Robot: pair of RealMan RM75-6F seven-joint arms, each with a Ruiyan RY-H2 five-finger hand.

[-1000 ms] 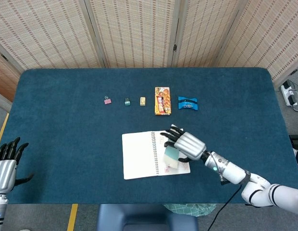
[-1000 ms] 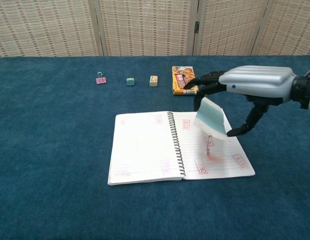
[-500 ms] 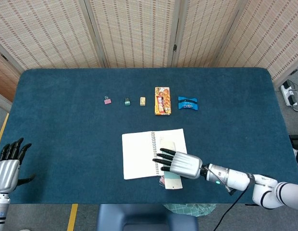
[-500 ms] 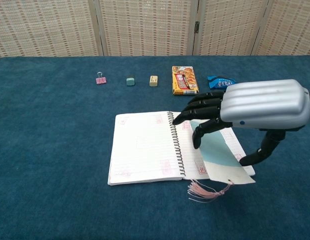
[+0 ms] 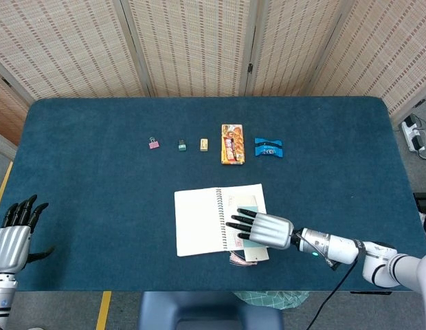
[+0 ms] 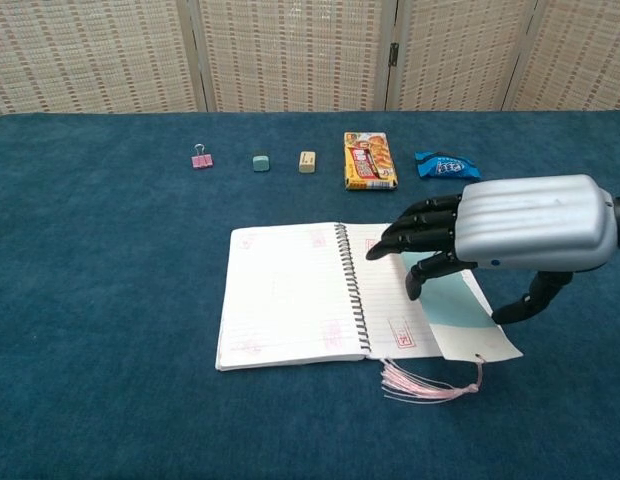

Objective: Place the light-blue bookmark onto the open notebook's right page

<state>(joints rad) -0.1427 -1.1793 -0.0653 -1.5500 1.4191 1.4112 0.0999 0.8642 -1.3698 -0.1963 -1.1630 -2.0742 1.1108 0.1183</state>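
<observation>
Left robot hand splayed, empty; right hand holding the bookmark

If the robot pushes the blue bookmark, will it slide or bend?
The bookmark looks thin and flat like card, so it would probably slide easily on the smooth page. Its tassel looks floppy and would likely drag behind.

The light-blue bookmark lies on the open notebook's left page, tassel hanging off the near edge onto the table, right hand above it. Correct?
Not quite: the chest view shows the bookmark on the notebook's right page, not the left. Its tassel does trail onto the table, under the right hand.

head: high, downward | chest: low, forward | shared: notebook (image 5: 220, 220)
</observation>
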